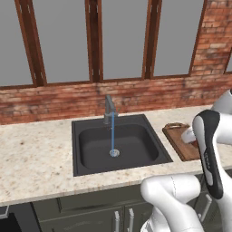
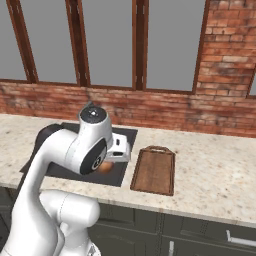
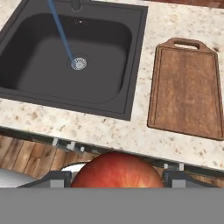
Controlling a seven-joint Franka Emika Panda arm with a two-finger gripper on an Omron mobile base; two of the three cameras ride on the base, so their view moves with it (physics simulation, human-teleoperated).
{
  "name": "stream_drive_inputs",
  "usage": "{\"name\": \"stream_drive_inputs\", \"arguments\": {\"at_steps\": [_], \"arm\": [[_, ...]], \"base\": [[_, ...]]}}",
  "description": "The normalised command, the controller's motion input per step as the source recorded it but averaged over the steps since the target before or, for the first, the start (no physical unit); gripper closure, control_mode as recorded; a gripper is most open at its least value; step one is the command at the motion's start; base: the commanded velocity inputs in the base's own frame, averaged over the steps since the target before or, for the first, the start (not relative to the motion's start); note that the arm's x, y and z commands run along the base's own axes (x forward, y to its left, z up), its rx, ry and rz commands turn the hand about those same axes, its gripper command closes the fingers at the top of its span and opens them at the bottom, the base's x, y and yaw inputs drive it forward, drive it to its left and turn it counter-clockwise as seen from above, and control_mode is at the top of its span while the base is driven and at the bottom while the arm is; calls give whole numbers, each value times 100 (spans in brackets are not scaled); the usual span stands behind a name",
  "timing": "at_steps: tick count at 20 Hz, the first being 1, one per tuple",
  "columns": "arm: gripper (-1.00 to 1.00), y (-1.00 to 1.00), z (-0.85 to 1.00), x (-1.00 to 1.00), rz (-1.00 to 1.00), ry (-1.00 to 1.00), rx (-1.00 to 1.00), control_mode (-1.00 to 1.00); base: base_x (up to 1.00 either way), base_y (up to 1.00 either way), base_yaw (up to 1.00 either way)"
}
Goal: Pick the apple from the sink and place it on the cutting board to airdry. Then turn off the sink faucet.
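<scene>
Gripper seems clamped across apple; fingertips mostly hidden. Apple: light, rigid, smooth, possibly wet; grasp at widest girth.

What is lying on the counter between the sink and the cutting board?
Nothing: in the hand view the strip of speckled counter between the sink and the cutting board is bare. The left base view agrees.

Arm bent low, hand lifted with a catch.
The white arm folds at the elbow over the counter edge; its gripper points downward, jaws closed around the apple, held up in the air.
</scene>
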Motion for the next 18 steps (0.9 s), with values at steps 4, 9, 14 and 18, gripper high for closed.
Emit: {"name": "stream_drive_inputs", "arguments": {"at_steps": [4,9,14,18], "arm": [[100,-32,0,3,0,-4,-9,-100],[100,-31,0,13,0,0,-4,-100],[100,-30,-1,30,0,3,0,-100],[100,-30,-8,29,0,5,0,-100]], "base": [[0,0,0],[0,0,0],[0,0,0],[0,0,0]]}}
